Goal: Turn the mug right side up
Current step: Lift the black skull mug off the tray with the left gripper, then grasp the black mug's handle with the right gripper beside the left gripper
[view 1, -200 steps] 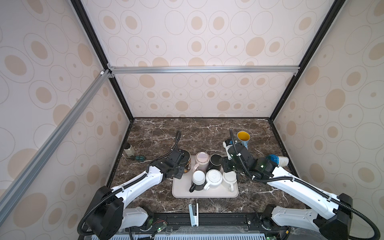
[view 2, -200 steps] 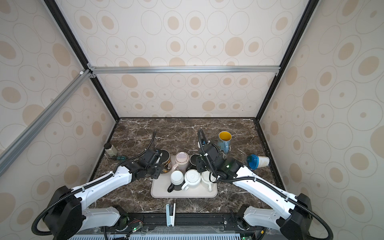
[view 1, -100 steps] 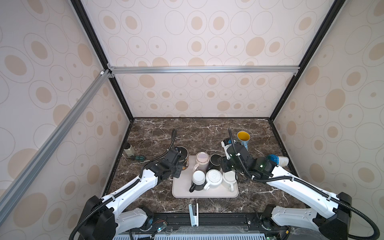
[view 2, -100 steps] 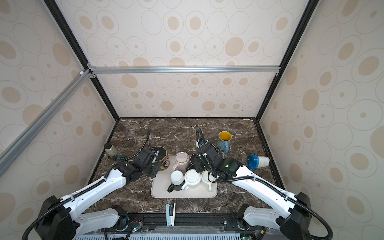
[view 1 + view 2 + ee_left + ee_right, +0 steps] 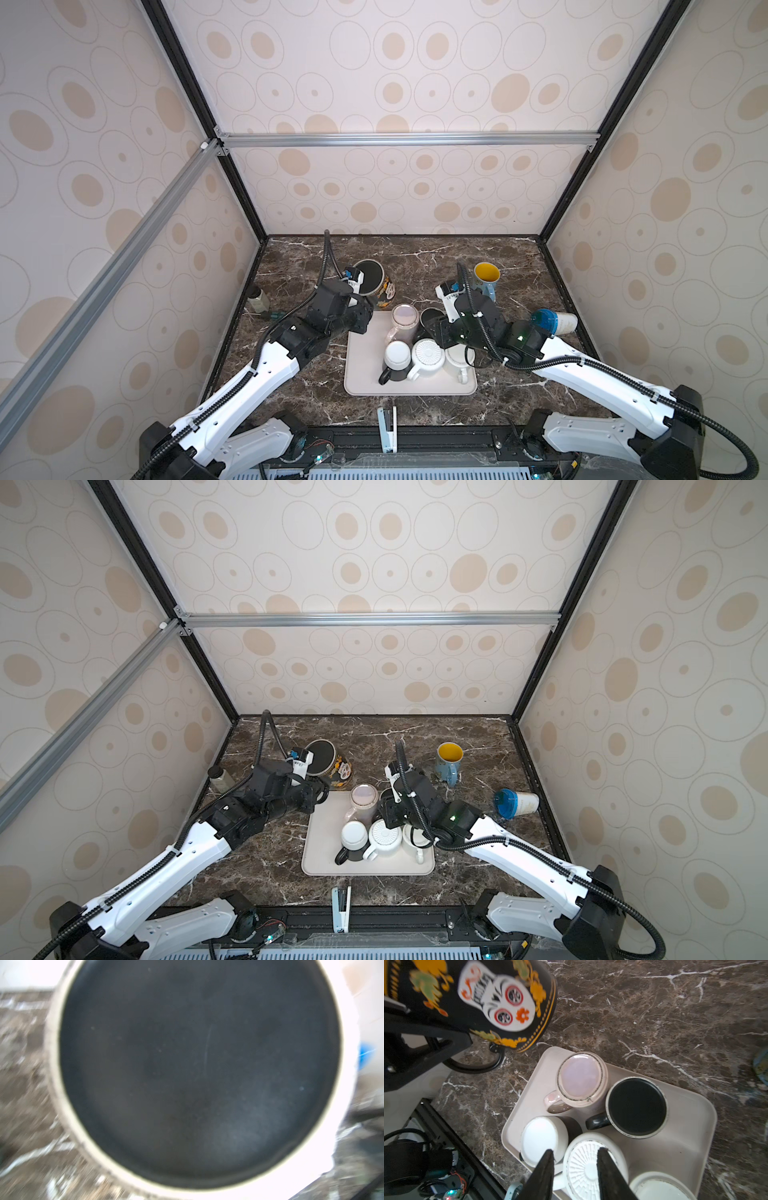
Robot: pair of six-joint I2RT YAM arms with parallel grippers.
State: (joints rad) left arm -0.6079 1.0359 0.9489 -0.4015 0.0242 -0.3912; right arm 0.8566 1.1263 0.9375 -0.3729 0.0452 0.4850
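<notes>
Your left gripper has its fingers drawn together on the skull mug, on the handle side; the exact contact is hidden from you. The skull mug is held above the table, just behind the tray's far left corner; it is tilted, with its dark base turned up and filling your left wrist view, and its gold-edged rim slanting down toward the table. Your right gripper hovers over the tray with its fingers apart and nothing between them; below it stands the ribbed mug. Beside that mug on the tray sit a pink mug and a black mug, both base up.
</notes>
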